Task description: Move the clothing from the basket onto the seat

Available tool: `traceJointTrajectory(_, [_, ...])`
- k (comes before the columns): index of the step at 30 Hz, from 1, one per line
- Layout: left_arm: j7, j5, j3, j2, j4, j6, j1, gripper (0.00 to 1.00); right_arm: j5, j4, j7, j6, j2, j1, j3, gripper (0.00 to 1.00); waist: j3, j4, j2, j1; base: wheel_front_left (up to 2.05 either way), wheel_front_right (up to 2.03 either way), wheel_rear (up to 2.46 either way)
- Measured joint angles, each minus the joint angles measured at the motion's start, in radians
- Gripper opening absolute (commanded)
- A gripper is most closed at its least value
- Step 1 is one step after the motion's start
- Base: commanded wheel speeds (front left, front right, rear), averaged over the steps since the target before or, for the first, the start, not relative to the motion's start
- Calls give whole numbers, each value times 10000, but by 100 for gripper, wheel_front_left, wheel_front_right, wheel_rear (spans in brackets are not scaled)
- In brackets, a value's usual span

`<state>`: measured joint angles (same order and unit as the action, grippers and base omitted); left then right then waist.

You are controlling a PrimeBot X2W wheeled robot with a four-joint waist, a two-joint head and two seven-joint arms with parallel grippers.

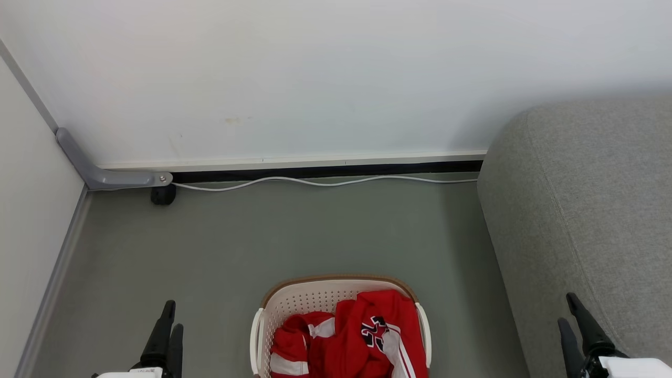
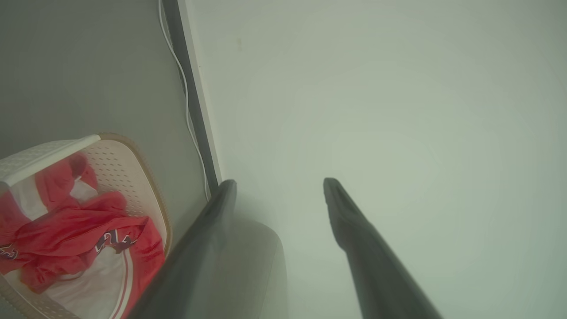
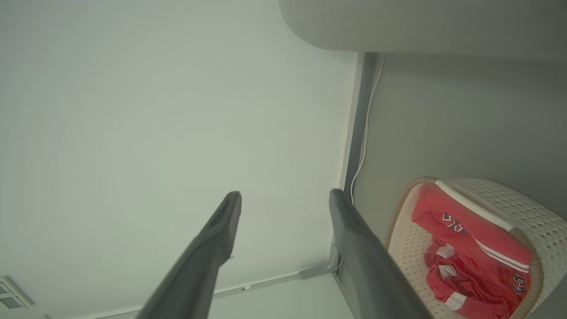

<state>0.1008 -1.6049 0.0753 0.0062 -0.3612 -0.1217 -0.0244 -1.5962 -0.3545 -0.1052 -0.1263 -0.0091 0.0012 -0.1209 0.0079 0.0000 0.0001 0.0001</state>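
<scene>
1. Head view: bright red soft clothing lies in the cream perforated plastic basket on the floor, beside the large grey fabric seat; left gripper fingers look parted, empty.
2. Left wrist view: fingers look parted.
3. Right wrist view: right gripper fingers released, empty; next, reach down to the clothing.

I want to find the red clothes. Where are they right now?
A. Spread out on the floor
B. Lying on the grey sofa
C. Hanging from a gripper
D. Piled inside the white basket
D. The red clothing lies bunched up inside the basket, which stands on the floor beside the sofa.
</scene>
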Motion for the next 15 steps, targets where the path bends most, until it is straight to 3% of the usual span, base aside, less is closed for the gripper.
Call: traceJointTrajectory(15, [-408, 54, -221, 58, -21, 0, 295, 100, 153, 81, 138, 0, -217, -360, 318, 100, 22, -18, 0, 1, 0, 0, 0])
